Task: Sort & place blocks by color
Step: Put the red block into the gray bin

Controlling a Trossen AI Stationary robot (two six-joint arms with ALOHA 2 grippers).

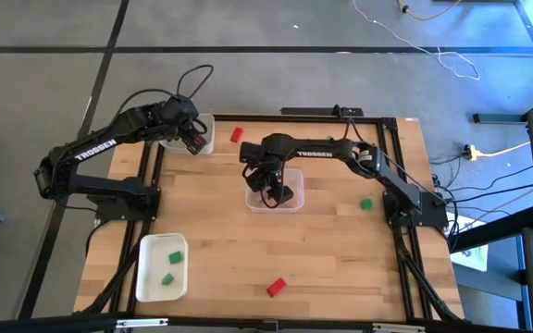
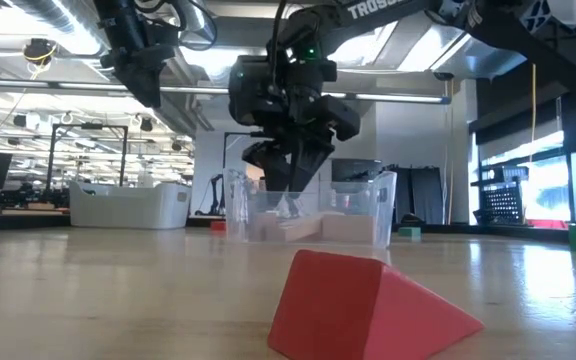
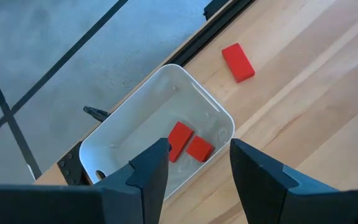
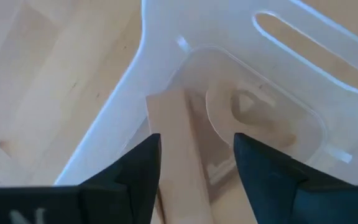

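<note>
My left gripper (image 1: 192,141) (image 3: 197,165) is open and empty above the white tray (image 1: 202,125) at the table's far left. Two red blocks (image 3: 188,144) lie in that tray. My right gripper (image 1: 271,188) (image 4: 196,155) is open, its fingertips (image 2: 288,200) down inside the clear tray (image 1: 290,202) at the table's middle. Light-wood blocks lie in the clear tray: a long plank (image 4: 176,155) below the fingers and a rounded piece (image 4: 247,109). Loose on the table are a red block (image 1: 237,135), a green block (image 1: 366,203) and a red wedge (image 1: 276,287) (image 2: 368,305).
A second white tray (image 1: 146,277) with two green blocks (image 1: 171,268) stands at the near left. Black frame rails (image 1: 401,148) run along the table's edges. Bare wood lies between the trays and toward the near right.
</note>
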